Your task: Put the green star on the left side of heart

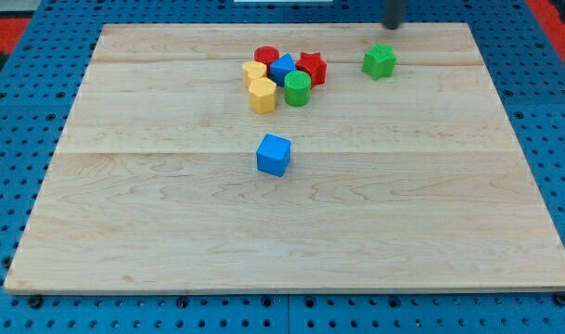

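Note:
The green star (378, 61) lies on the wooden board (171, 232) at the upper right, apart from a cluster of blocks to its left. In that cluster, a small yellow block that looks like a heart (254, 71) sits at the left edge. My tip (391, 26) shows as a blurred dark rod end at the view's top. It is just above and slightly right of the green star, with a small gap between them.
The cluster also holds a red cylinder (266, 57), a blue block (282, 68), a red star (311, 68), a green cylinder (297, 89) and a yellow hexagon (262, 95). A blue cube (274, 155) lies alone near the board's middle.

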